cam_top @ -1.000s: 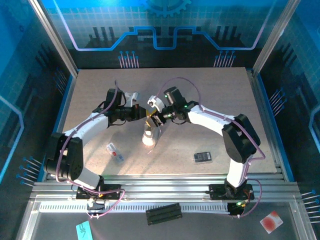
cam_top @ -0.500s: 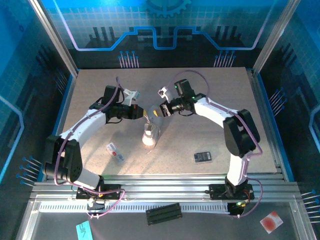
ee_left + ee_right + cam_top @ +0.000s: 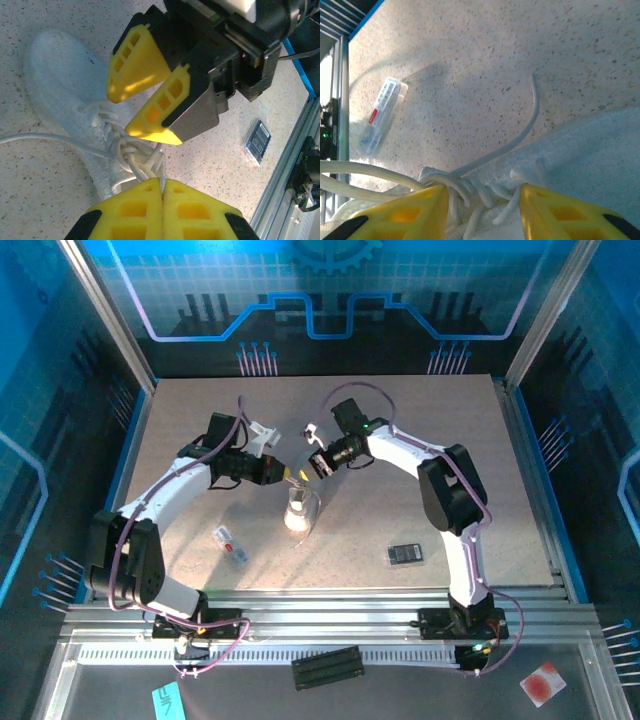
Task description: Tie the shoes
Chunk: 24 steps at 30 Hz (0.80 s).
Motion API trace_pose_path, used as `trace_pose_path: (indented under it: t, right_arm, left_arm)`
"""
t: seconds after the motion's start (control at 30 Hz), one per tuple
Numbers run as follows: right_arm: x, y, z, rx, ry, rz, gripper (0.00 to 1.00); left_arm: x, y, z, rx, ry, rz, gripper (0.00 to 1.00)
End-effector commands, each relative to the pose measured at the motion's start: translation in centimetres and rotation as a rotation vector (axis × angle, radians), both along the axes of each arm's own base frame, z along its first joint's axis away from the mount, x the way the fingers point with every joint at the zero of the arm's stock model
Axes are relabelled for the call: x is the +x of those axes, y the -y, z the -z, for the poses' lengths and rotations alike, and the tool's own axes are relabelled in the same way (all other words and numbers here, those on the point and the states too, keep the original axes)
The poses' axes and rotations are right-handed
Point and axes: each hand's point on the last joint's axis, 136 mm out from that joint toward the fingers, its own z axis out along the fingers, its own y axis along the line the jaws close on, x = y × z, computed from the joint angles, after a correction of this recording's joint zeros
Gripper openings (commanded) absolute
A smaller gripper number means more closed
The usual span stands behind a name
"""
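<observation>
**A:** What lies nearest the arm bases?

**B:** On the table, a small white tag lies towards the left and a flat black rectangle towards the right; both are well apart from the shoe.

**A:** And the shoe itself?

**B:** The white sneaker sits near the middle of the table, between those two and a little farther back; its laces are gathered into a knot over the tongue; one loose end curves away across the tabletop.

**A:** The left pincer?

**B:** The left gripper hangs over the sneaker's far part, reaching in from the left; its yellow fingers are pressed tight together; strands run from the knot straight into the seam between them, so it is pinching the laces.

**A:** And the right?

**B:** The right gripper faces it from the right, tips close to the left's; its fingers stand spread, clamping nothing; from its own wrist camera the knot lies in the gap between them, with the tag farther off on the bare surface.
</observation>
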Motion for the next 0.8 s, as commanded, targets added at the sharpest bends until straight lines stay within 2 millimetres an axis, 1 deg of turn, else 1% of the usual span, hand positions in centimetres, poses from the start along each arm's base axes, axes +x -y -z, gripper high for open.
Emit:
trace_pose_path:
  t: [0.0, 0.13, 0.27, 0.37, 0.4, 0.47, 0.53, 0.63, 0.7, 0.77]
  right_arm:
    - [-1.7, -0.8, 0.7, -0.015, -0.03, -0.079, 0.41]
    - [-2.0, -1.2, 1.2, -0.033, -0.027, -0.105, 0.41]
    - [-2.4, -1.5, 1.9, -0.059, -0.024, -0.123, 0.44]
    - [-2.6, -1.8, 2.5, -0.082, -0.029, -0.132, 0.43]
    - [-2.5, -1.7, 2.7, -0.098, -0.029, -0.124, 0.39]
    - [-2.3, -1.6, 3.0, -0.121, -0.025, -0.109, 0.26]
    - [-1.9, -1.3, 2.5, -0.124, -0.009, -0.081, 0.12]
    - [-1.5, -1.0, 1.2, -0.078, 0.024, -0.036, 0.07]
    - [-1.3, -0.8, 0.2, -0.033, 0.036, -0.006, 0.06]
    - [-1.2, -0.5, -0.3, -0.002, 0.042, 0.022, 0.05]
  left_arm:
    - [0.3, -0.5, -0.9, 0.018, 0.039, 0.015, 0.0]
    - [0.1, -0.5, -0.9, 0.023, 0.051, 0.024, 0.0]
    - [0.0, -0.6, -0.9, 0.03, 0.059, 0.023, 0.0]
    - [-0.2, -0.7, -0.9, 0.033, 0.06, 0.022, 0.0]
    - [-0.2, -0.8, -0.9, 0.035, 0.059, 0.021, 0.0]
    - [-0.4, -0.9, -0.8, 0.041, 0.061, 0.021, 0.0]
    - [-0.6, -1.1, -0.6, 0.051, 0.06, 0.018, 0.0]
    - [-0.8, -1.7, -0.3, 0.071, 0.056, -0.005, 0.0]
    - [-0.7, -2.1, -0.1, 0.08, 0.047, -0.031, 0.0]
    - [-0.6, -2.4, 0.1, 0.08, 0.034, -0.052, 0.0]
